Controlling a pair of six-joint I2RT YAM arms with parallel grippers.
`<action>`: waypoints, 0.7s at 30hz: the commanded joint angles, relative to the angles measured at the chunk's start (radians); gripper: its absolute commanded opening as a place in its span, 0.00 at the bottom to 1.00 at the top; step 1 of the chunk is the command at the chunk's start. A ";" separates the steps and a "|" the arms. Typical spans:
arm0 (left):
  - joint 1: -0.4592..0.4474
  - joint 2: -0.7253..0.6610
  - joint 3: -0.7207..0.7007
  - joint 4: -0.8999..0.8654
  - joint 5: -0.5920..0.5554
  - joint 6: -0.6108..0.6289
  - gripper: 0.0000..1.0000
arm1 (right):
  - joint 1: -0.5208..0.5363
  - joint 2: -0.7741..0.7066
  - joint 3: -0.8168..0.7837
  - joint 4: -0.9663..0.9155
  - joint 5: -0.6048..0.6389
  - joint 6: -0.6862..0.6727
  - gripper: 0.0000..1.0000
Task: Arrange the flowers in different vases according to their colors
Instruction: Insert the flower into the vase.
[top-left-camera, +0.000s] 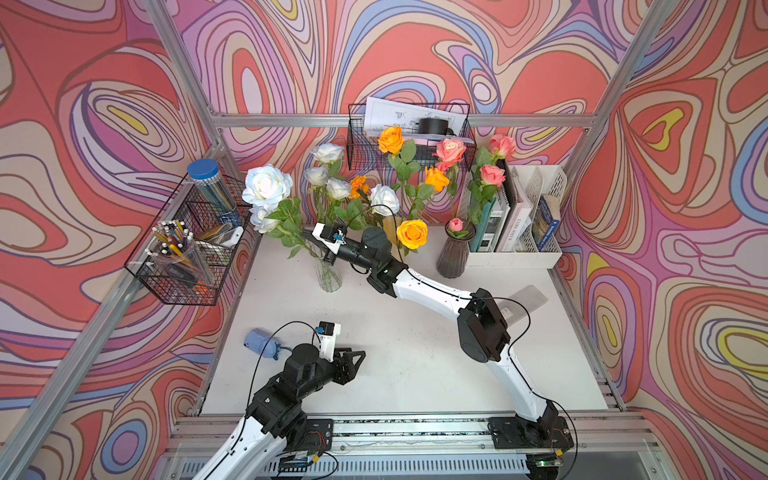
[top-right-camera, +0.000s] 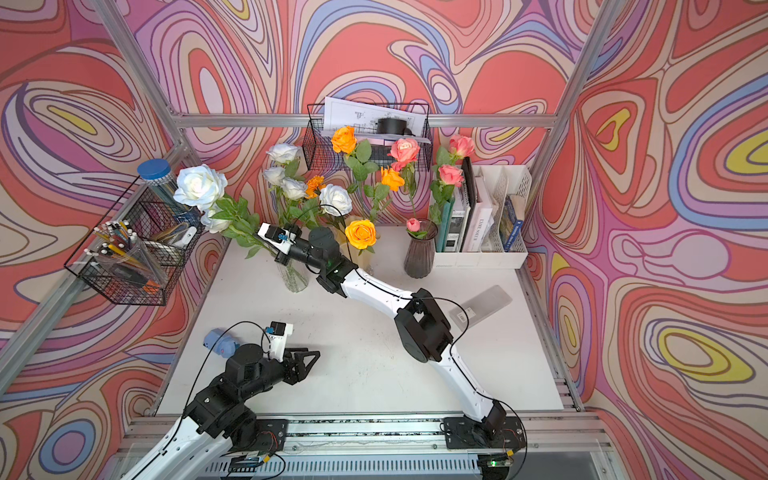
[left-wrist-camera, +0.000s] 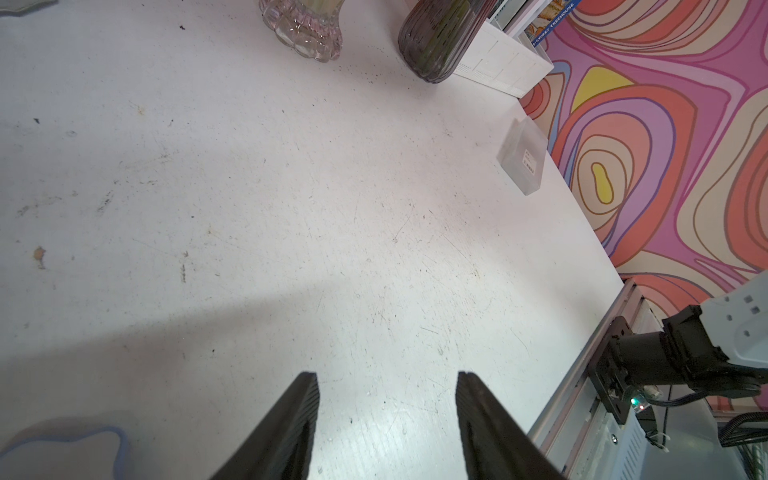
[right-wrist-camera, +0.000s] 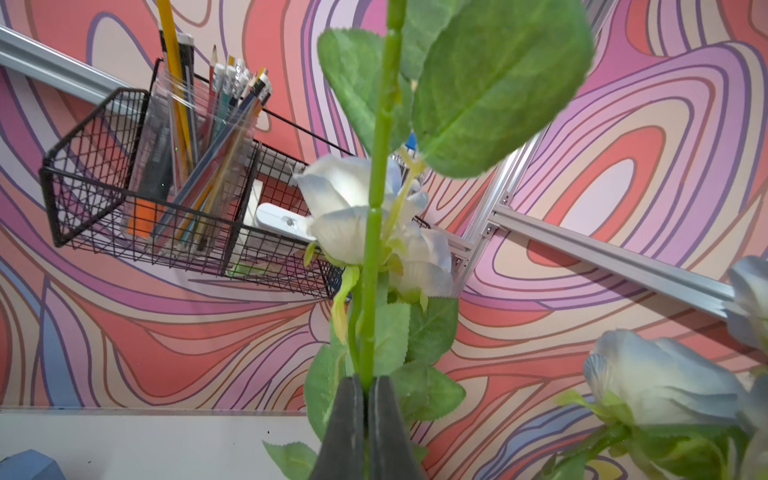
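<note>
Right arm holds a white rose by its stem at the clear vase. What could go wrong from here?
1. The right end effector pinches the white rose stem far below its heavy bloom, so the flower may swivel in the grip.
2. The clear vase is slim and crowded with tall white roses; a sideways push could tip it.

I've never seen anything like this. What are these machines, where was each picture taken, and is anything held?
Two robot arms are mounted at a white table's near edge. Two pictures look down from overhead; the other two come from a camera on each arm's wrist. On the table, a clear glass cylinder vase holds white roses, a dark purple ribbed vase holds pink flowers, and orange blooms stand between them. The right gripper, a two-fingered pincer, is shut on a white rose's green stem. The left gripper hangs open, empty.
</note>
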 joint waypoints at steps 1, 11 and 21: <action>-0.001 0.012 0.018 -0.001 -0.009 0.017 0.60 | -0.004 0.022 0.009 0.002 0.023 0.013 0.00; -0.001 0.007 0.019 -0.001 -0.010 0.012 0.60 | -0.007 -0.085 -0.157 0.028 0.066 -0.010 0.54; -0.001 0.008 0.030 -0.001 -0.033 0.011 0.60 | -0.006 -0.268 -0.433 0.071 0.098 0.007 0.62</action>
